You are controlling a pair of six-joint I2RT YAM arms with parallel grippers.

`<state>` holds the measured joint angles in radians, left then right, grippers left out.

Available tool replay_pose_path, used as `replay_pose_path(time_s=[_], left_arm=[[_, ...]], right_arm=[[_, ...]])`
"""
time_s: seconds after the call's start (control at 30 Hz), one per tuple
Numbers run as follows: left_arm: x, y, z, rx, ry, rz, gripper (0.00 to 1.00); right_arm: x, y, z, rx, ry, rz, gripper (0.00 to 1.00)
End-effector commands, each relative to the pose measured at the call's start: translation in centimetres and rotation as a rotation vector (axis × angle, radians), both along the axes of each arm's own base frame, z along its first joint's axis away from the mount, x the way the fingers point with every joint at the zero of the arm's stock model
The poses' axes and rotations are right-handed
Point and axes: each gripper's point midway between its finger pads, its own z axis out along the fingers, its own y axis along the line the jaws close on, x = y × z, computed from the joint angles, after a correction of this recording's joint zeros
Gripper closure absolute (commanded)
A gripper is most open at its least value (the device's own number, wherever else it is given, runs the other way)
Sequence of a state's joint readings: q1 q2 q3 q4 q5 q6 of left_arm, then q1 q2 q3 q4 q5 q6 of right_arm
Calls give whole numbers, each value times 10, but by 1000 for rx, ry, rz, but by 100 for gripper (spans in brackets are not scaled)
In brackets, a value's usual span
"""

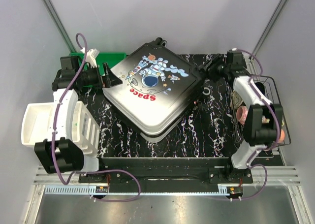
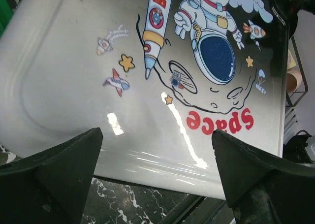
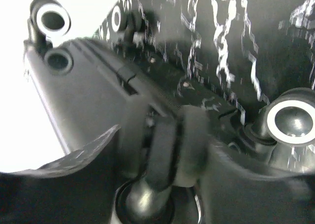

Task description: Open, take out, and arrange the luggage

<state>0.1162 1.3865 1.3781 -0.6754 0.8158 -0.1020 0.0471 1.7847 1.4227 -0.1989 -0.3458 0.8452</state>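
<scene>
The luggage (image 1: 152, 86) lies closed and flat on the black marbled mat, turned diagonally, with its astronaut and "Space" print facing up. My left gripper (image 1: 110, 79) hovers at the shell's left corner. In the left wrist view it (image 2: 156, 135) stands wide open over the glossy white shell (image 2: 74, 61), holding nothing. My right gripper (image 1: 209, 69) is at the luggage's right corner. The right wrist view is blurred, but it shows the fingers (image 3: 167, 155) opening on either side of a small caster wheel (image 3: 167, 135) under the dark shell (image 3: 83, 101).
A green bin (image 1: 106, 59) sits behind the luggage's left corner. A white bin stands at the left edge. A wire basket (image 1: 273, 111) with a few small items is at the right. Two more white wheels (image 3: 51, 18) (image 3: 290, 118) show.
</scene>
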Motion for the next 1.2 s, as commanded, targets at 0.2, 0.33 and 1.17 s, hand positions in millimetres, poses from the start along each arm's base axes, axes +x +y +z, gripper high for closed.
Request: replay_pose_path(time_s=[0.2, 0.33, 1.17], left_arm=[[-64, 4, -20, 26, 132, 38, 1], [-71, 6, -44, 6, 206, 93, 1], [-26, -43, -51, -265, 194, -24, 3]], right_arm=[[-61, -47, 113, -227, -382, 200, 0], [-39, -46, 137, -285, -495, 256, 0], [-65, 73, 36, 3, -287, 812, 30]])
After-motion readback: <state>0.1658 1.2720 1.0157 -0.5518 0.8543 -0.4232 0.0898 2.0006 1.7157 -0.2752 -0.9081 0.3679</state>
